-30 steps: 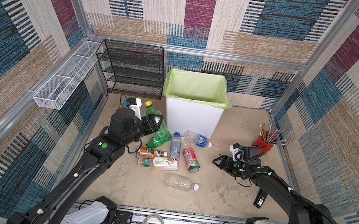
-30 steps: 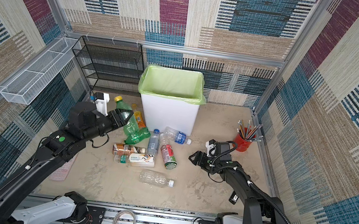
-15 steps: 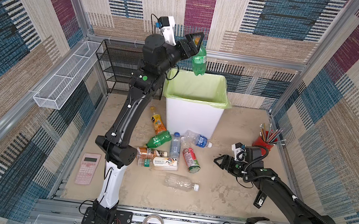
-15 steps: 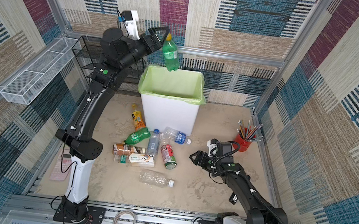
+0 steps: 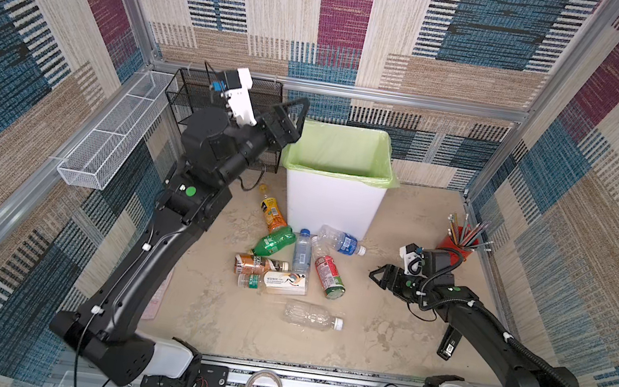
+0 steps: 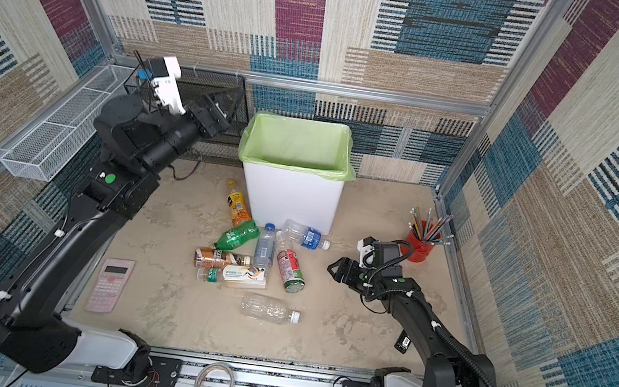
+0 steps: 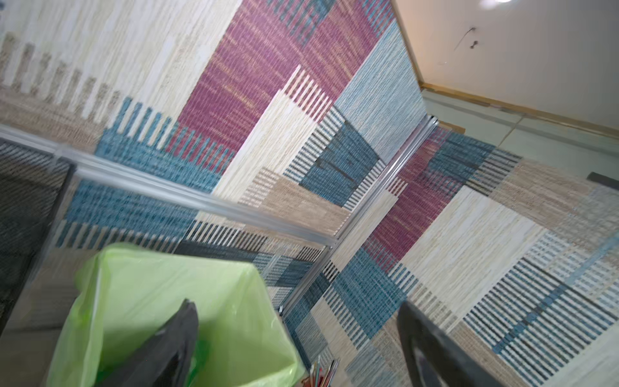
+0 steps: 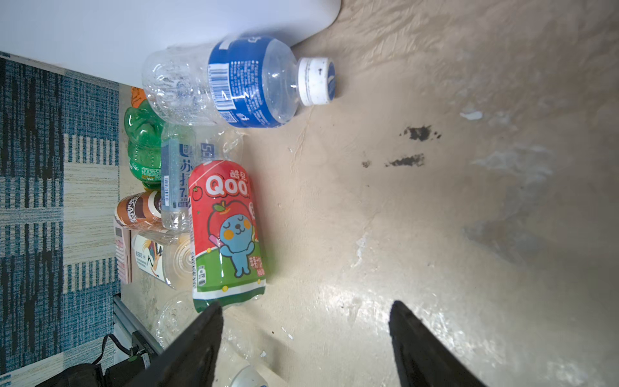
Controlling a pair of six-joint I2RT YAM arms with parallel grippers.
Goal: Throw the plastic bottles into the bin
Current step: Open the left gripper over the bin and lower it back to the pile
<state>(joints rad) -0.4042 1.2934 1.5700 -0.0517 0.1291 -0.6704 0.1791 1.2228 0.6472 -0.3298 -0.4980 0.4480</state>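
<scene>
The white bin (image 5: 333,206) (image 6: 290,196) with its light-green bag (image 7: 160,284) stands at the back. My left gripper (image 5: 295,116) (image 6: 229,102) (image 7: 301,321) hangs open and empty beside the bin's left rim. Several plastic bottles lie in a heap in front of the bin: an orange one (image 5: 273,210), a green one (image 5: 275,239), a blue-labelled one (image 5: 340,241) (image 8: 241,83) and a red-labelled one (image 5: 329,275) (image 8: 224,228). A clear bottle (image 5: 311,316) lies apart, nearer the front. My right gripper (image 5: 377,274) (image 6: 334,268) (image 8: 306,318) is open, low over the floor just right of the heap.
A black mesh rack (image 5: 197,92) and a white wire basket (image 5: 109,146) sit at the back left. A red cup of pencils (image 5: 459,243) and a black stapler (image 5: 448,345) are on the right. A pink calculator (image 6: 110,285) lies front left.
My left gripper lifted a green bottle from the heap up over the bin, opened, and now stands lower beside the bin's rim without it. The right arm has barely moved.
</scene>
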